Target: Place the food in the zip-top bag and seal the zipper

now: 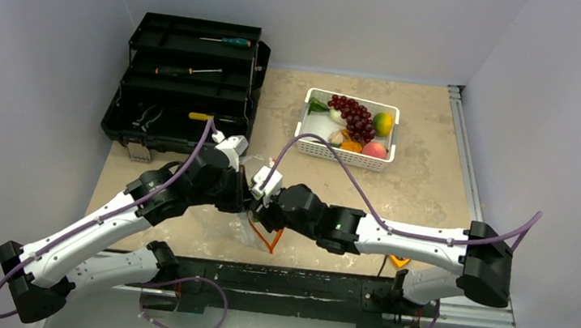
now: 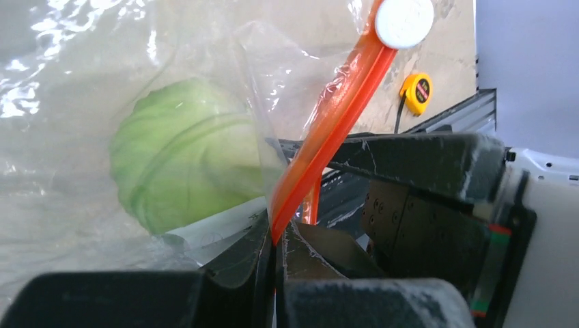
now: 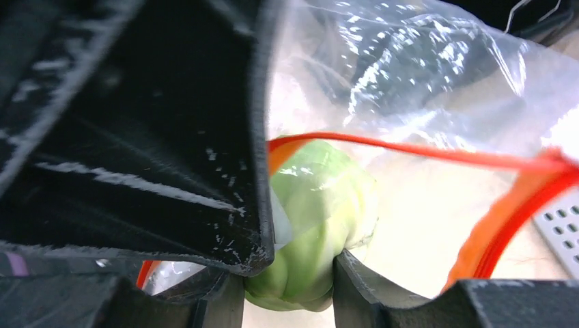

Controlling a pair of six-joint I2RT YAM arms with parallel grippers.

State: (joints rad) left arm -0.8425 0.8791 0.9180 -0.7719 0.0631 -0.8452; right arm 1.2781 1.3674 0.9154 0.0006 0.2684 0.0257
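The clear zip-top bag (image 1: 252,229) lies between both wrists near the table's front. My left gripper (image 2: 280,239) is shut on the bag's orange-red zipper strip (image 2: 334,116), whose white slider (image 2: 404,20) shows at the top. My right gripper (image 3: 290,273) is opening around the green cabbage (image 3: 317,205) inside the bag's open mouth, ringed by the zipper strip (image 3: 437,154). The cabbage also shows through the plastic in the left wrist view (image 2: 181,154). The other food, grapes (image 1: 355,115), lemon (image 1: 383,123) and peach (image 1: 375,149), lies in the white basket (image 1: 309,146).
A black open toolbox (image 1: 185,88) with screwdrivers stands at the back left. A yellow tape measure (image 2: 416,92) lies near the front rail. The two wrists crowd together over the bag at the table's front middle.
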